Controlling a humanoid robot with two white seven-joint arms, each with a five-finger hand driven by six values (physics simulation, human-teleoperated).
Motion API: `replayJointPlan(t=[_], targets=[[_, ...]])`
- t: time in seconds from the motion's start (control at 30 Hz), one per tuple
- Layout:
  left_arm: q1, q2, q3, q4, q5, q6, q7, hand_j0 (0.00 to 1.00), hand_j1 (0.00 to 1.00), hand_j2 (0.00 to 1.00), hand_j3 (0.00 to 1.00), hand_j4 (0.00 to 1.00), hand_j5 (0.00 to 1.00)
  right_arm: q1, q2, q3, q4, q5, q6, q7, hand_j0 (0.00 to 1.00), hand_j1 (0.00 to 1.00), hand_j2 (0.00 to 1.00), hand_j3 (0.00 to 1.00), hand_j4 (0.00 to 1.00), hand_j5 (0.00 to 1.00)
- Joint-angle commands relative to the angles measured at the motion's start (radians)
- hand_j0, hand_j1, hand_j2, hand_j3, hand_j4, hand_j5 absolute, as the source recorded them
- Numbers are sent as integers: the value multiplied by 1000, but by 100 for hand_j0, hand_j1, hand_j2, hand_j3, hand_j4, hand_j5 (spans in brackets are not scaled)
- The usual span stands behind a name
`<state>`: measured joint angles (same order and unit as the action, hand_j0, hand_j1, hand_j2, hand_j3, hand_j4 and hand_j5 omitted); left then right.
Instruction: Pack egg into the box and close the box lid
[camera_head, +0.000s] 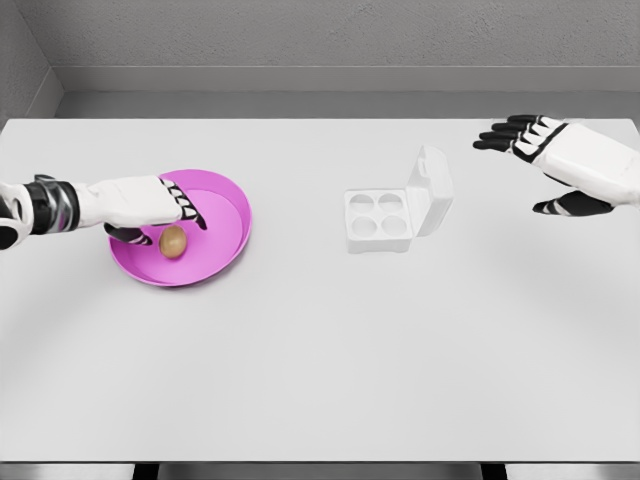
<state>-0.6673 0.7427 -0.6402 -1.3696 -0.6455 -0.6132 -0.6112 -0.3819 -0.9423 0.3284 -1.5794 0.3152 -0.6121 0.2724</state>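
Left hand: the left hand (150, 205) reached over the pink bowl (225, 190), fingers curled down beside the egg (173, 241), seemingly not yet closed on it.
Egg: brown, lying in the bowl just below the fingertips, long axis roughly upright in the picture.
Box: the egg box (378, 221) sat well apart to the right, four cups empty, lid (432, 190) standing open.
Right hand: the right hand (560, 160) hovered past the box, fingers spread, holding nothing.
Nearer arm: left, by far.
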Motion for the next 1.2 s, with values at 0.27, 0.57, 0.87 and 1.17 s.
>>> replayJointPlan(t=[0.27,0.57,0.87,1.17], targets=[[8,0,-4,0,-8,2,0,82,82,82,82,82,82,-64,89,63,147,39,44,79,100,100,100,100,100,100],[8,0,-32,0,-8,2,0,80,80,80,80,80,80,-104,120,127,216,56,46,102,100,100,100,100,100,100],[6,0,-30,1,-20,2,0,61,61,61,61,61,61,-106,137,129,240,70,46,103,100,100,100,100,100,100],[8,0,-30,0,-20,2,0,61,61,61,61,61,61,-115,160,135,280,93,48,103,100,100,100,100,100,100]])
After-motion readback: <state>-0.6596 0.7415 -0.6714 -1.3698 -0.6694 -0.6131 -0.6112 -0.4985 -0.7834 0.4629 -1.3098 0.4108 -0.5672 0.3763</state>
